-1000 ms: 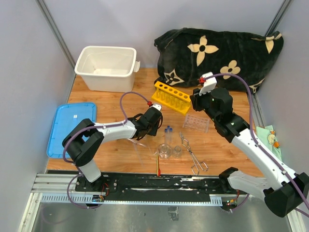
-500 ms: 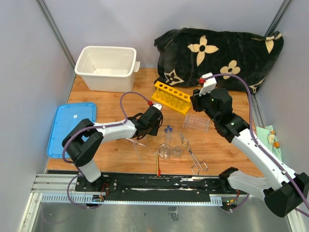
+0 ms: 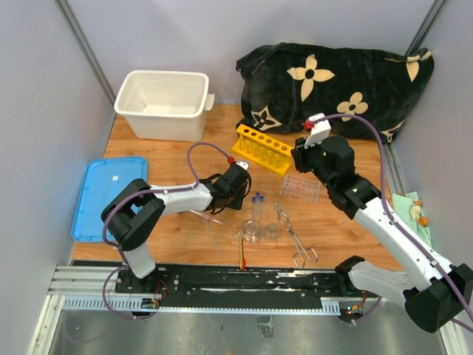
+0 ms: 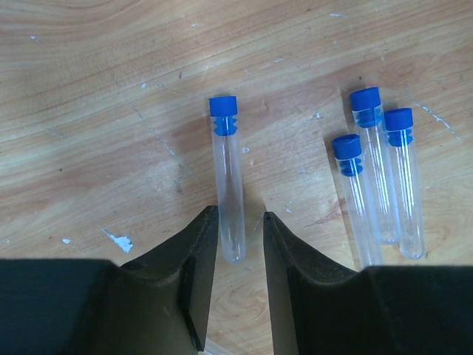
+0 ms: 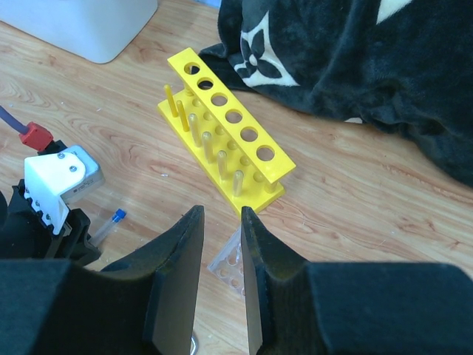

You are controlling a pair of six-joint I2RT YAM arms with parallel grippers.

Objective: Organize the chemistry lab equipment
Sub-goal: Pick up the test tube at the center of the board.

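The left gripper (image 4: 240, 216) is low over the wooden table (image 4: 89, 89). Its two jaws stand a little apart, one on each side of the round bottom end of a blue-capped tube (image 4: 228, 177). This tube lies flat on the wood with its cap pointing away from the gripper. The jaw on the left of the wrist view seems to touch the tube, but beside the other jaw a narrow gap shows, so the jaws are open around it and do not clamp it. Just beside it, three more tubes (image 4: 375, 166) with blue caps lie flat and close together, side by side. The right gripper (image 5: 220, 212) hangs higher above the table, with its jaws a small way apart and nothing between them. Under it one corner of the clear rack (image 5: 230, 262) is visible. Beyond that the yellow rack (image 5: 225, 133) stands on the table, near the edge of the black cloth (image 5: 355, 59). In the view from above, two small beakers (image 3: 252, 231) stand side by side, nearer to the arm bases than the tubes. The tongs (image 3: 294, 237) lie just to their right, and the red-tipped stick (image 3: 242, 251) lies close on their left. The white tub (image 3: 162, 103) stands at the far left of the table. The blue lid (image 3: 111, 196) lies flat at the left edge.
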